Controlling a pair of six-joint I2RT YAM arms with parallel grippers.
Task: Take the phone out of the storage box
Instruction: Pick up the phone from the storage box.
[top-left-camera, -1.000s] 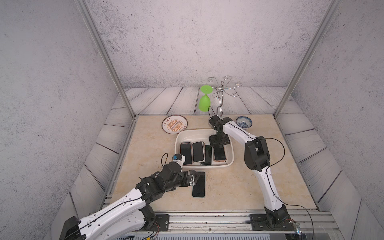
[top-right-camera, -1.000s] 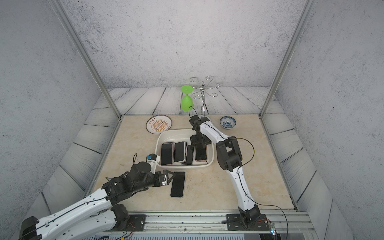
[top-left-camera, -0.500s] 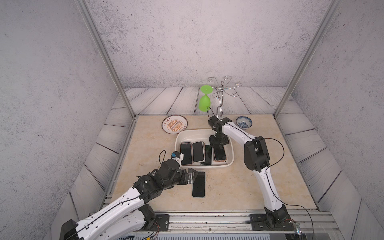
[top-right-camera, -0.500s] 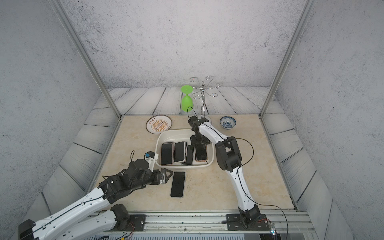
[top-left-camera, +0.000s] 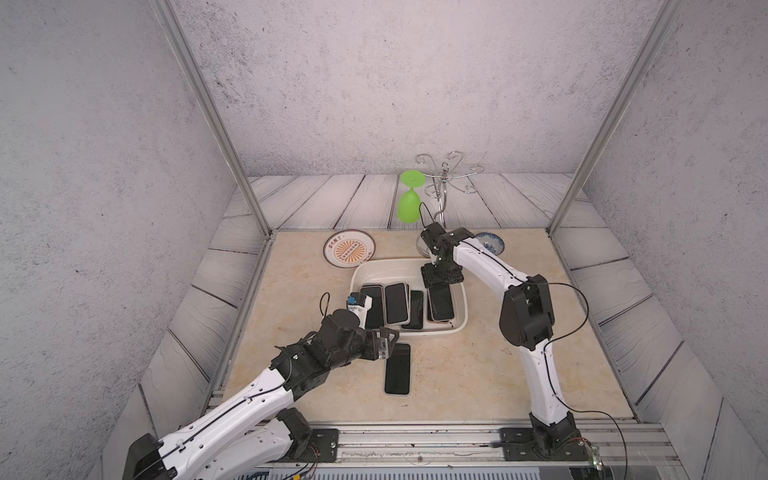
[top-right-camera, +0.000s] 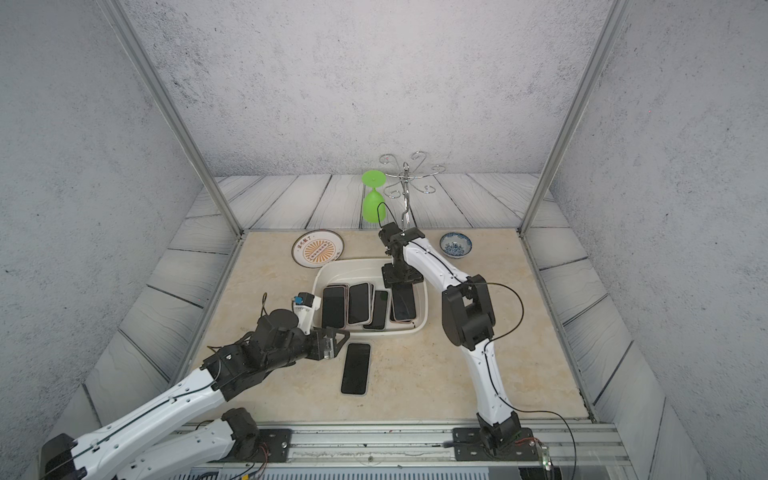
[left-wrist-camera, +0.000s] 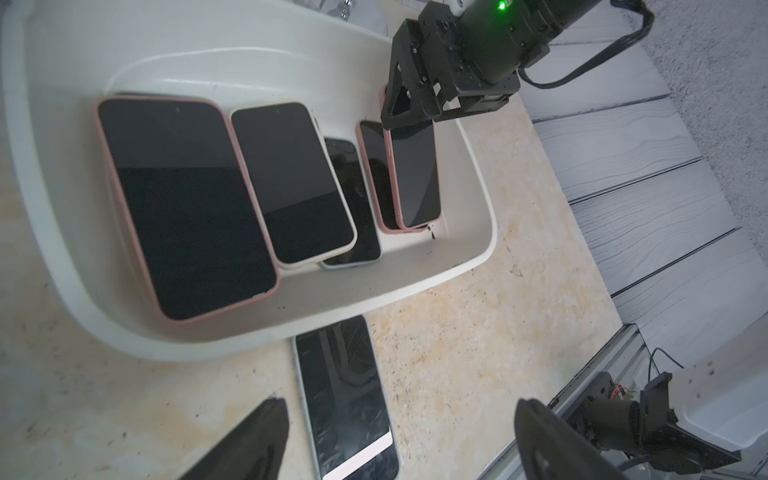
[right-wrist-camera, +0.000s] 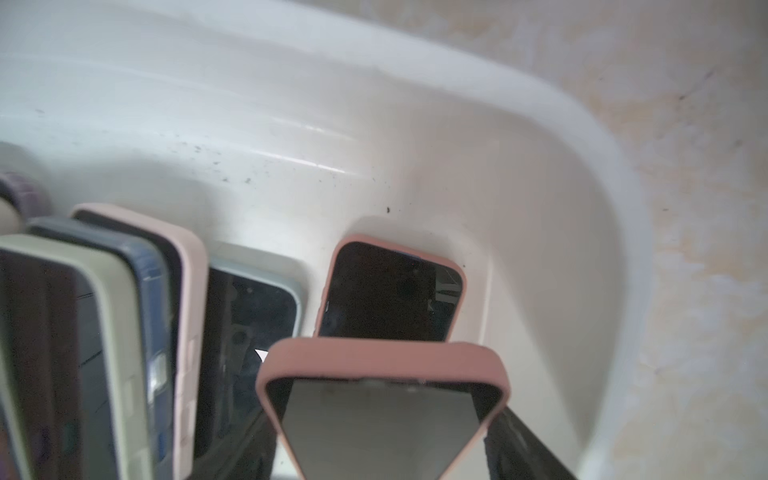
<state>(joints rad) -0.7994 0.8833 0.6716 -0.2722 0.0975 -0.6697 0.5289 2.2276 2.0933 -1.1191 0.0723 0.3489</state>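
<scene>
At the right end of the storage box (top-left-camera: 386, 262), the right gripper (top-left-camera: 441, 284) has just drawn its jaws in on the pink-cased phone (right-wrist-camera: 386, 419), whose far end now sits raised above a 2nd pink phone (right-wrist-camera: 390, 291) beneath. That grip looks ready for a lift out. Near the box, the left gripper (top-left-camera: 385, 344) hangs released, fingers wide, beside 1 dark phone (top-left-camera: 397, 370) lying outside on the tabletop (top-left-camera: 478, 374).

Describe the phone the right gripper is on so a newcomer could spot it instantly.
Find the white storage box mid-table, holding a row of phones. At the row's end nearest the right arm, the pink-cased phone lies atop another pink one. Unlike every other phone, it sits between the fingers of the right gripper.
</scene>
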